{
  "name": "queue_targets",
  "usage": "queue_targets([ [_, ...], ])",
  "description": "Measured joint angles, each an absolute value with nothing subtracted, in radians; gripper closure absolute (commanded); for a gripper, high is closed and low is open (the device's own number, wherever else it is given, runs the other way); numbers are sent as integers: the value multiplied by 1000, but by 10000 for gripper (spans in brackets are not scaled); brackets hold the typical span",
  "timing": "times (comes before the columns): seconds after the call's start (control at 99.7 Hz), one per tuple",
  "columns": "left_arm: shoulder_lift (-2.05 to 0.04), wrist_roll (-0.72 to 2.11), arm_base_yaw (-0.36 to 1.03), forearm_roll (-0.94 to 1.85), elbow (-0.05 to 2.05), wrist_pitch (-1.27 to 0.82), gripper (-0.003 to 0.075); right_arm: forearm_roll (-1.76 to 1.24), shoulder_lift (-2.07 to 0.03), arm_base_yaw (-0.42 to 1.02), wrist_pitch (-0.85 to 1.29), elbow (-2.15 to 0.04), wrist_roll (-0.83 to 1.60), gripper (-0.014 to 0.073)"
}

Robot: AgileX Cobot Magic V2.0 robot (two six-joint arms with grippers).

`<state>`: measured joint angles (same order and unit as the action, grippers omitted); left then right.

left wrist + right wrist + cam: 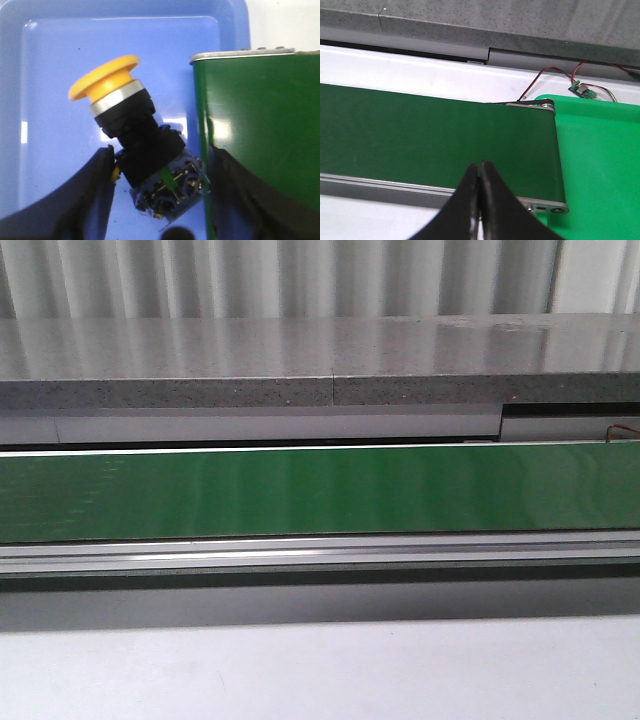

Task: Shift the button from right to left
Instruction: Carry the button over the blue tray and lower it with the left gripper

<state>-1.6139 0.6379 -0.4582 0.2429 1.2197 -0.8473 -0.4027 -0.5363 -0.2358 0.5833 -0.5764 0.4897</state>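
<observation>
The button (pixel 131 131) shows only in the left wrist view: a yellow-orange mushroom cap, a silver ring, a black collar and a blue-and-clear contact block. It hangs tilted between the fingers of my left gripper (pixel 160 170), which touch both sides of the block, over a blue tray (pixel 45 75). My right gripper (pixel 480 172) is shut and empty, above the near rail of the green conveyor belt (pixel 430 140) close to its right end. Neither gripper nor the button shows in the front view.
The green belt (pixel 320 490) runs across the front view, with a grey ledge (pixel 250 360) behind it. The belt's left end (pixel 255 120) lies beside the blue tray. A green tray (pixel 600 165) sits past the belt's right end, with a small wired circuit board (pixel 583 89) behind it.
</observation>
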Motion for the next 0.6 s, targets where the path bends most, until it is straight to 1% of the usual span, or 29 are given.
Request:
queue_targets([
  [0.261, -1727, 767, -520, 299, 1268, -841, 740, -403, -536, -236, 583, -576, 490, 662],
  [0.602, -1838, 843, -525, 340, 1268, -811, 740, -403, -536, -236, 583, -576, 490, 662],
])
